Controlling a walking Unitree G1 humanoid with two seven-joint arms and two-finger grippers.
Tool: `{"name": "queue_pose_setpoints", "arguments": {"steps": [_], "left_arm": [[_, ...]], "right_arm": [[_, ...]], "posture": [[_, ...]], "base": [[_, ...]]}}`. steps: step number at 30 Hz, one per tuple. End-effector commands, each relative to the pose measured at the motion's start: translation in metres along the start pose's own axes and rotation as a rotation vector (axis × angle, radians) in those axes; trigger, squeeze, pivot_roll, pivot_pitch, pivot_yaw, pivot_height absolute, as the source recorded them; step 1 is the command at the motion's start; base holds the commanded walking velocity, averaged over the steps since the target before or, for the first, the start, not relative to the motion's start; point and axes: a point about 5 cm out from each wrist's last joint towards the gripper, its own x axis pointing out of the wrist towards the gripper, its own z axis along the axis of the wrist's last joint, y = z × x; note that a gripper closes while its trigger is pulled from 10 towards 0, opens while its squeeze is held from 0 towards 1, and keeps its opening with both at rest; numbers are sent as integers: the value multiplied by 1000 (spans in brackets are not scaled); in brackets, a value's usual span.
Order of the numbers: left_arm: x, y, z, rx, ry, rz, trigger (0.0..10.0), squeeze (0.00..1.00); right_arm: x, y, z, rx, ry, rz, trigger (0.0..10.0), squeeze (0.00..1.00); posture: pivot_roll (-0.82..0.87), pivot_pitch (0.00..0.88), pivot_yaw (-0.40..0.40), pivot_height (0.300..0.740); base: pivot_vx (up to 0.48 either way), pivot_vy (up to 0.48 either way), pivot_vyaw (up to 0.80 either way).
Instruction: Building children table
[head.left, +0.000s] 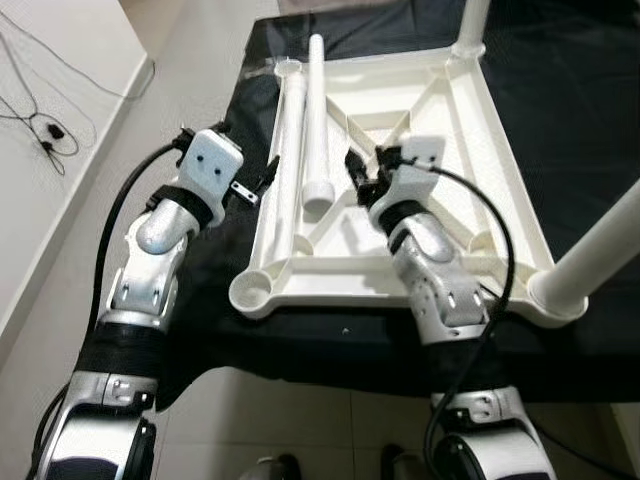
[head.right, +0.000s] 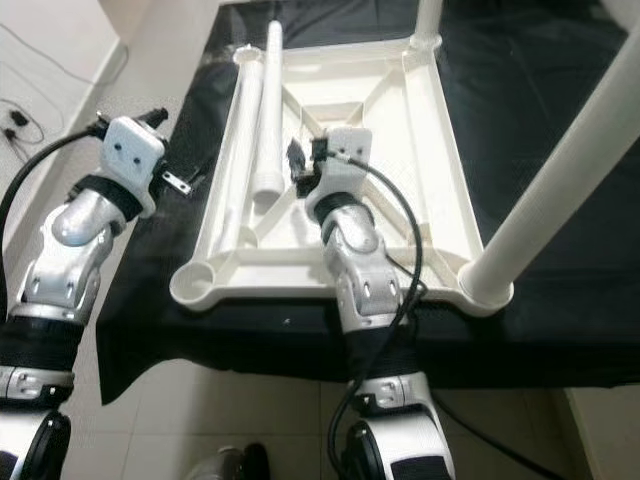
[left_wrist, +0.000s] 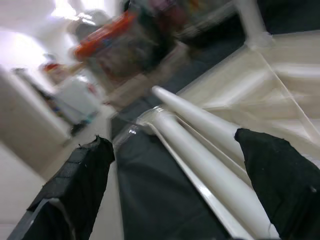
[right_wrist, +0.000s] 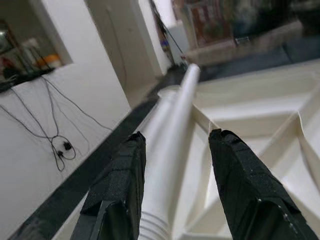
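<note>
Tabletop: the white children's tabletop (head.left: 480, 130) lies upside down on the black-covered bench (head.left: 580, 110), ribs facing up.
Legs fitted: two legs stand in their corner sockets, a near right leg (head.left: 600, 245) and a far right leg (head.left: 470, 25).
Legs left: two loose legs lie along my left edge of the tabletop, an inner loose leg (head.left: 318, 120) and an outer loose leg (head.left: 288, 150); the near left socket (head.left: 250, 290) is open.
Right jaws (right_wrist: 175, 165): released, spread to the right of the inner loose leg's threaded end, not yet closed on it.
Left jaws (left_wrist: 175, 170): released, wide apart, just outside the tabletop's left rim, pointed at the outer loose leg.
Progress: I judge about half done; grasping, standing and seating both remaining legs is left.
</note>
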Motion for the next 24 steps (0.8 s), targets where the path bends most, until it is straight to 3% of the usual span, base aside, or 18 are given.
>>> {"name": "queue_pose_setpoints", "arguments": {"steps": [1, 3, 4, 6, 7, 8, 9, 10, 11, 14, 17, 24], "left_arm": [[-7, 4, -2, 0, 25, 39, 10000, 0], [-39, -9, -10, -43, 68, 97, 10000, 0], [-39, -9, -10, -43, 68, 97, 10000, 0], [-53, -16, -13, -56, 94, 125, 10000, 0], [-69, -24, -17, -84, 133, 155, 10000, 0], [-69, -24, -17, -84, 133, 155, 10000, 0], [-83, -32, -22, -109, 174, 183, 10000, 0], [-83, -32, -22, -109, 174, 183, 10000, 0], [-96, -42, -26, -133, 211, 199, 10000, 0], [-107, -49, -27, -141, 243, 213, 10000, 0], [-131, -72, -31, -203, 326, 231, 10000, 0], [-145, -87, -35, -241, 387, 218, 10000, 0]], "right_arm": [[-3, 9, -1, -15, -8, 38, 10000, 0], [-13, 11, -7, -52, -18, 36, 10000, 0], [-13, 11, -7, -52, -18, 36, 10000, 0], [-19, 10, -11, -67, -25, 21, 10000, 0], [-27, 7, -22, -90, 11, 37, 10000, 0], [-27, 7, -22, -90, 11, 37, 10000, 0], [-36, 4, -32, -120, 44, 61, 10000, 0], [-36, 4, -32, -120, 44, 61, 10000, 0], [-47, 1, -43, -113, 81, 85, 10000, 0], [-55, -2, -49, -104, 102, 101, 10000, 0], [-74, -2, -61, -98, 128, 114, 10000, 0], [-85, 2, -67, -102, 143, 139, 10000, 0]], "posture": [[-25, 127, 103, 740], [-39, 79, 97, 740], [-39, 79, 97, 740], [-39, 79, 97, 740], [-51, 48, 86, 740], [-51, 48, 86, 740], [-52, 39, 83, 740], [-52, 39, 83, 740], [-56, 24, 72, 740], [-56, 24, 72, 740], [-68, 7, 69, 740], [-65, 0, 61, 740]], "base": [[0, 0, 0], [0, 0, 0], [0, 0, 0], [0, 0, 0], [0, 0, 0], [0, 0, 0], [0, 0, 0], [0, 0, 0], [0, 0, 0], [0, 0, 0], [0, 0, 0], [0, 0, 0]]}}
